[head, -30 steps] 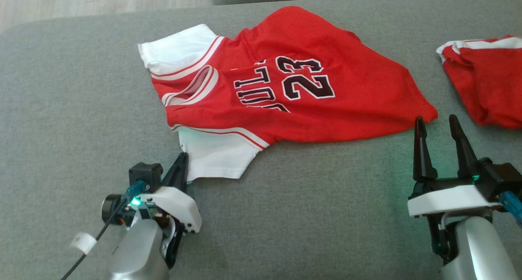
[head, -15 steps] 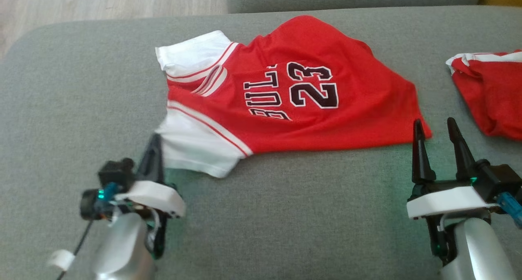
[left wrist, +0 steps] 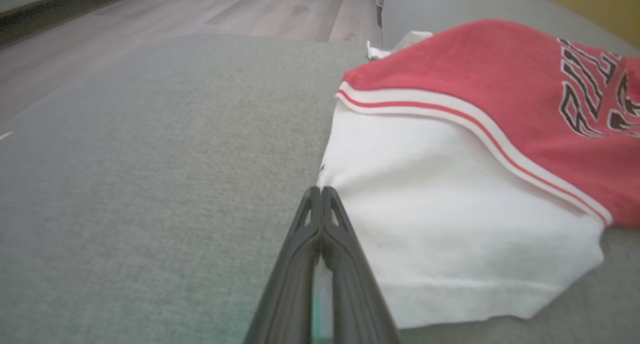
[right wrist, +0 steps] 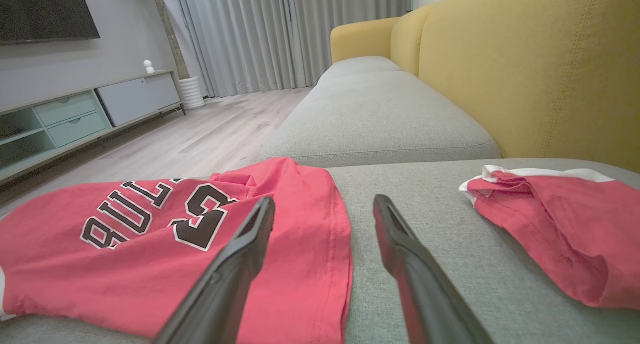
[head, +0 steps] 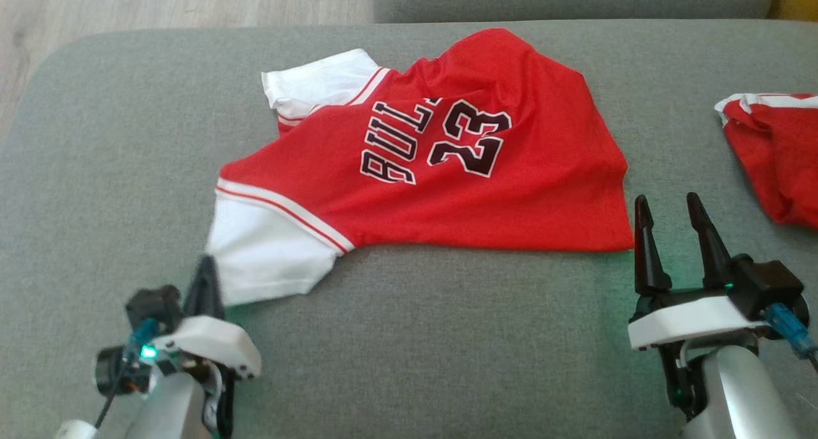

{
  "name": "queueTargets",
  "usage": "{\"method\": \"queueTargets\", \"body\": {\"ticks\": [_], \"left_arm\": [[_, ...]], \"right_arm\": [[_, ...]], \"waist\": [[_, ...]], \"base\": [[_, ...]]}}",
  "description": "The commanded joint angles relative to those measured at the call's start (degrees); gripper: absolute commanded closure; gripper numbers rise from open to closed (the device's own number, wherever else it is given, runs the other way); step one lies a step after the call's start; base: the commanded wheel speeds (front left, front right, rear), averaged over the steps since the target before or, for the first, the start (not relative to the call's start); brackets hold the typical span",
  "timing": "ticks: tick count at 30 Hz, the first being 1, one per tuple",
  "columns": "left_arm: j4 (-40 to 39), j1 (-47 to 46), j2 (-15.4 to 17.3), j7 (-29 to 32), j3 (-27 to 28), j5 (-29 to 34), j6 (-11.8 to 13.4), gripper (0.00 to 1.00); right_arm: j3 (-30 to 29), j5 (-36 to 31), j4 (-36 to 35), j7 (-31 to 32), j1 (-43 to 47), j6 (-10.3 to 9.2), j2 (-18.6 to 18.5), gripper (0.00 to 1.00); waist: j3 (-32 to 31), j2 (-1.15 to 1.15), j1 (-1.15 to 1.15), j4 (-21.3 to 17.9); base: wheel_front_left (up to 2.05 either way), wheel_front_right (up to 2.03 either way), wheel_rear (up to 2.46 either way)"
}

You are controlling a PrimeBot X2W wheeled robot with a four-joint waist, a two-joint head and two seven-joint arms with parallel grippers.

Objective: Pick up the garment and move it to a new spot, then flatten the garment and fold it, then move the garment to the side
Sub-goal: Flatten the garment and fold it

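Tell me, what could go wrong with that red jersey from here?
1. The left tool pinches the jersey only at the very edge of its white sleeve, so the cloth might slip free.
2. The right tool stands open beside the hem, holding nothing; a one-sided pull may bunch the fabric.
3. The second red garment lies close and could get snagged.

Red jersey (head: 460, 202) lying spread on grey cushion (head: 447, 337), lightly wrinkling. Black, white-edged "BUL" lettering and number 23 (head: 470, 146) facing up, running sideways. White sleeve (head: 265, 260) with red-and-white trim stretching toward near left. Second white sleeve (head: 319, 84) peeking out at far left. Hem lying straight at right.
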Motion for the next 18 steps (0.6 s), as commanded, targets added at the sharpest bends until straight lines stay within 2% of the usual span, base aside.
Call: {"method": "queueTargets", "body": {"ticks": [1,2,3,8,13,16,18], "left_arm": [[-1.30,-0.64,1.22,0.16,1.21,-0.50,-0.46,1.00],[-1.53,-0.61,1.09,0.18,0.90,-0.53,-0.80,0.65],[-1.96,-0.69,0.92,-0.14,0.84,-0.67,-0.94,0.00],[-8.52,-2.25,0.83,-4.17,1.51,-0.48,-2.01,0.00],[-16.62,-4.56,1.07,-4.85,3.56,0.34,-3.17,0.00],[-16.79,-8.29,2.44,-4.57,2.74,1.43,-4.35,0.00],[-15.50,-12.71,3.67,-1.93,2.22,1.54,-5.20,0.00]], "right_arm": [[1.36,0.37,-1.47,-0.63,-1.62,-0.05,-0.14,0.00],[1.39,0.35,-1.40,-0.63,-1.64,-0.05,-0.14,0.00],[1.40,0.32,-1.34,-0.63,-1.68,-0.05,-0.14,0.00],[1.87,0.33,-1.49,-0.63,-2.10,-0.05,-0.14,0.00],[2.22,0.49,-2.39,-0.63,-3.01,-0.05,-0.14,0.00],[2.35,0.33,-3.06,-0.63,-3.84,-0.05,-0.14,0.00],[2.43,0.08,-3.60,-0.63,-4.70,-0.05,-0.14,0.00]], "waist": [[-0.08,0.00,0.00,0.16],[-0.11,0.00,0.00,0.23],[-0.16,0.00,0.00,0.30],[0.06,0.00,0.00,-0.14],[1.81,0.00,0.00,-1.74],[3.81,0.00,0.00,-3.03],[5.52,0.00,0.00,-3.91]], "base": [[0.00,0.00,0.00],[0.00,0.00,0.00],[0.00,0.00,0.00],[0.00,0.00,0.00],[0.00,0.00,0.00],[0.00,0.00,0.00],[0.00,0.00,0.00]]}}
